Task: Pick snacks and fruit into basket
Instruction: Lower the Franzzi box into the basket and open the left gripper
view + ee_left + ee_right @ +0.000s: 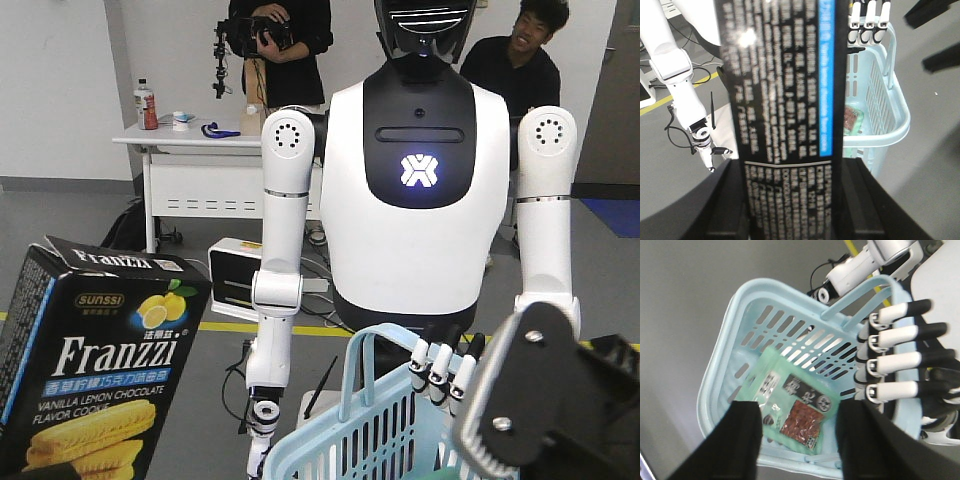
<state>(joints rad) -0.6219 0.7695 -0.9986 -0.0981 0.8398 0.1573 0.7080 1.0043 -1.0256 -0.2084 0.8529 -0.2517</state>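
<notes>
The left end effector (792,200) clamps the Franzzi box (100,360), lower left of the front view, apart from the basket (370,440). Released off-centre, it could strike the handle (855,299) and fall. The right end effector (797,437) gapes empty over the pouch (790,400) inside.

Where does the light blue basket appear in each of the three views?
Exterior front: basket at bottom centre, in front of the humanoid.
Left wrist: basket at upper right, behind the cookie box.
Right wrist: basket fills the centre, seen from above, green pouch inside.
Shared landmark: white-and-black fingers at its handle.
</notes>
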